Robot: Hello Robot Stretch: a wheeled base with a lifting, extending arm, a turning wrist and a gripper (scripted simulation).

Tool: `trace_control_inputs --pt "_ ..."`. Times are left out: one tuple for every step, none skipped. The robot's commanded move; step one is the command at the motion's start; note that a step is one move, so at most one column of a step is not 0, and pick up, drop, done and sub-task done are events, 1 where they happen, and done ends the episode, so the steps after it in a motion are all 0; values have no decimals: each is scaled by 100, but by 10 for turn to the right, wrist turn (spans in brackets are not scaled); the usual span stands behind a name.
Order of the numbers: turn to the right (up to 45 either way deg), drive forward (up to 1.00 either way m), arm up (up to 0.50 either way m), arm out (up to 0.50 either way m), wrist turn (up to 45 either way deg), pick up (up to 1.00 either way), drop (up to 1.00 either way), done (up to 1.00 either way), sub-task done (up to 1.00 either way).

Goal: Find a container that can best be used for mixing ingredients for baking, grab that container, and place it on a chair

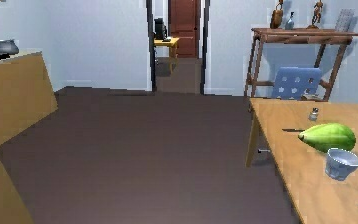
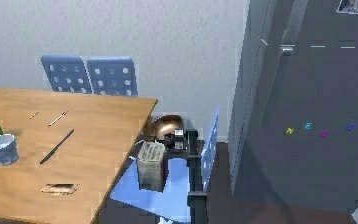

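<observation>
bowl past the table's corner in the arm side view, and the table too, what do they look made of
The bowl looks like metal, bronze-brown and polished: a pale highlight glints on its rounded side. Glazed ceramic can't be ruled out. The table looks like wood, light tan with a dull finish. Its colour is warm and even with no shine, and no grain can be made out.

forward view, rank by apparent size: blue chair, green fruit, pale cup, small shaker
1. blue chair and green fruit: look about alike. The chair stands farther off, so unranked.
2. pale cup
3. small shaker
</observation>
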Motion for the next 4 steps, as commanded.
trace_control_inputs --pt "0 0 0 0 0 0 100 0 0" --pt "0 0 10 0 0 0 0 0 0" --pt "0 0 0 -8 0 0 0 0 0" --pt "0 0 0 0 0 0 0 100 0"
